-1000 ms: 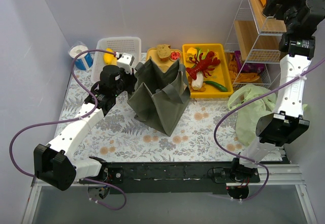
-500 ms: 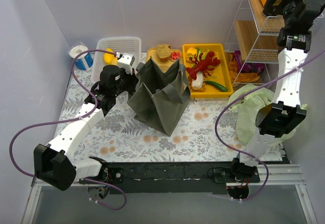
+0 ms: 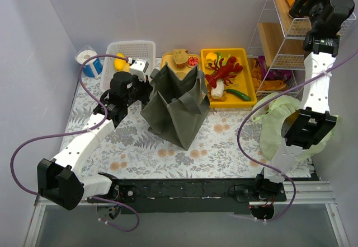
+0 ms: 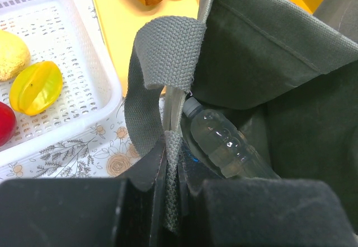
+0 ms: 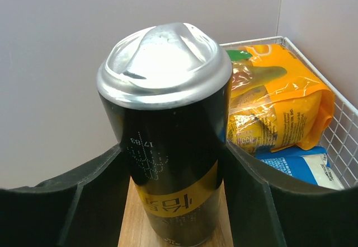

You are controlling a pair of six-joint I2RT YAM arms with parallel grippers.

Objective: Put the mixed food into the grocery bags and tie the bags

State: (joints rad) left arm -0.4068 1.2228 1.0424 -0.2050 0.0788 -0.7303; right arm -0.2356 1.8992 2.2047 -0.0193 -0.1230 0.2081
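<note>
Well, the left pincer [image 4: 170, 210] pinches tight on the strap [image 4: 168, 51] of the tote [image 3: 176, 110], holding its mouth up on the tabletop [image 3: 224, 146] (a bottle [image 4: 224, 146] lies inside). Up on the shelf [image 3: 274, 37], the right pincer [image 5: 172, 166] clasps a black can [image 5: 168, 140]; best grip it mid-body and lift straight. The red lobster [image 3: 224, 70] lies in its yellow tray [image 3: 249, 97] behind the tote.

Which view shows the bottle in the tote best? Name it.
Left wrist view: the clear bottle lies plainly inside the dark tote. The top view shows the tote but only the bottle's cap; the right wrist view shows neither.
</note>
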